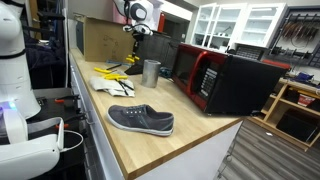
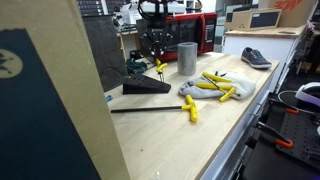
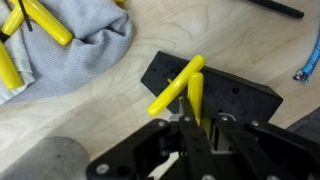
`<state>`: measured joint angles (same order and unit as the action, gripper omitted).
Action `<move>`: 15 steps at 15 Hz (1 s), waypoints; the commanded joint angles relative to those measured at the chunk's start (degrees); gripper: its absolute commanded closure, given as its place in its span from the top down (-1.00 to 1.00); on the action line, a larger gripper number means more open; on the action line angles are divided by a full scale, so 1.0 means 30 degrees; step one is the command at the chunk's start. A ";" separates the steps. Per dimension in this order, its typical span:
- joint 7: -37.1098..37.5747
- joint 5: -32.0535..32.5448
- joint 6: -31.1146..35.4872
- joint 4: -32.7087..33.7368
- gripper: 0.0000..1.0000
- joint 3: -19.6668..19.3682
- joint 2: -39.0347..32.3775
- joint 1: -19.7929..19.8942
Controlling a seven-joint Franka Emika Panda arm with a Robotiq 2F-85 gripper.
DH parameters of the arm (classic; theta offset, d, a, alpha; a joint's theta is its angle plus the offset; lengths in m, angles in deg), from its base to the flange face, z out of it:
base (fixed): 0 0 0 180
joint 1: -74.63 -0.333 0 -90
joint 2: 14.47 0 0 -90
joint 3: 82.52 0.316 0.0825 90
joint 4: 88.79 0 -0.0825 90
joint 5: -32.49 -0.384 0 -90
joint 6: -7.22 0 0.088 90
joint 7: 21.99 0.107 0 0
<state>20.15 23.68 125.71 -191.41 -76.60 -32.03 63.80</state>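
- The end effector (image 3: 197,126) is clamped narrow on a yellow-handled tool (image 3: 175,90). In the wrist view its fingers press together on one of the tool's handles.
- The held tool hangs over a black block (image 3: 240,100). The handles spread apart above the block's top face, and I cannot tell whether the tool touches it.
- In an exterior view the end effector (image 2: 157,60) points straight down, with the tool (image 2: 161,68) just above the black block (image 2: 145,88), which sits on the wooden table (image 2: 200,140).
- A grey cloth (image 3: 90,50) lies near the block, in the upper left of the wrist view, with more yellow-handled tools resting on it.
- A metal cup (image 2: 186,58) stands upright on the table just beside the end effector, off to one side of the block and the cloth (image 2: 205,88).
- A long black rod with a yellow handle (image 2: 190,108) lies flat on the table, nearer than the block.
- A grey shoe (image 1: 141,120) sits on the near part of the table (image 1: 190,140), well apart from the end effector (image 1: 132,55).
- A red and black microwave (image 1: 225,80) stands to the right of the cup (image 1: 151,72).
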 commanded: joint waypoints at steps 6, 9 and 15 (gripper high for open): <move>0.0449 0.0500 0.0460 0.0679 -0.92 -0.0169 -0.0330 -0.0366; 0.0431 0.0476 0.0726 0.0847 -0.92 -0.0157 -0.0402 -0.0388; 0.0299 0.0202 0.0592 0.1366 -0.92 -0.0064 -0.0702 -0.0465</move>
<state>20.15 24.32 127.78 -189.33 -76.60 -33.15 63.09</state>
